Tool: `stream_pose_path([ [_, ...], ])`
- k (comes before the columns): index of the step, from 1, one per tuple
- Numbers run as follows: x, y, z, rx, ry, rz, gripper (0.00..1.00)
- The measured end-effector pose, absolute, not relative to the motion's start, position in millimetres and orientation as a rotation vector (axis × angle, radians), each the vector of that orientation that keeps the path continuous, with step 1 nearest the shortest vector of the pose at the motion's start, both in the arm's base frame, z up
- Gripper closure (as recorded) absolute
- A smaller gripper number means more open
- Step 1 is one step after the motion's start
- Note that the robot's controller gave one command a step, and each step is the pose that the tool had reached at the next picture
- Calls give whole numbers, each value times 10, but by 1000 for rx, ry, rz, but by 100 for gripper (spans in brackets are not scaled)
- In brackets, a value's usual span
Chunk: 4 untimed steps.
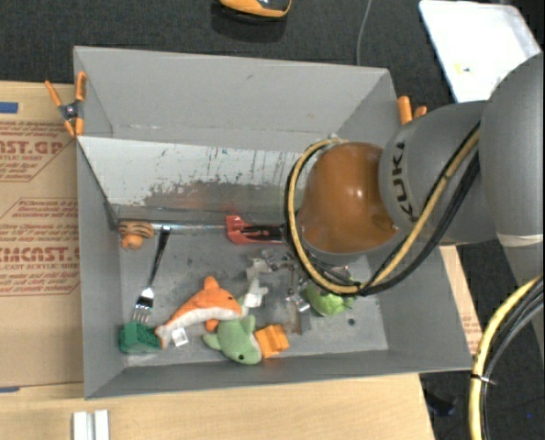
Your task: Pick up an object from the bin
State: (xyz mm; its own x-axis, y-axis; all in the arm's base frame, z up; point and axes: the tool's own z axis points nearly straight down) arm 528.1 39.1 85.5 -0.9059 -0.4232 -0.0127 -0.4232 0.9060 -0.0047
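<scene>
My gripper (296,306) hangs low over the bin floor right of centre, under the arm's orange dome. A lime green rounded toy (327,302) lies just to its right, touching or nearly touching it. A small white piece (252,293) sits just to its left. In front of it lie an orange block (272,340) and a green plush fish (235,339). An orange and white plush fish (202,308) lies further left. Whether anything is in the gripper's hold is hidden.
A red hand tool (252,232) lies at the foot of the back wall. A fork (150,282) with a black handle (136,236) stretches along the left side, and a dark green toy (137,337) fills the front left corner.
</scene>
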Motion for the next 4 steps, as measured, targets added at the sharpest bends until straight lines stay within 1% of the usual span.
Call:
stream_pose_path([
  [1,5219,606,904,-614,3070,0,0],
  [2,5161,624,919,-703,3049,-2,0],
  [3,5361,438,699,-866,3005,0,0],
  [4,5269,753,810,-859,3006,1,0],
])
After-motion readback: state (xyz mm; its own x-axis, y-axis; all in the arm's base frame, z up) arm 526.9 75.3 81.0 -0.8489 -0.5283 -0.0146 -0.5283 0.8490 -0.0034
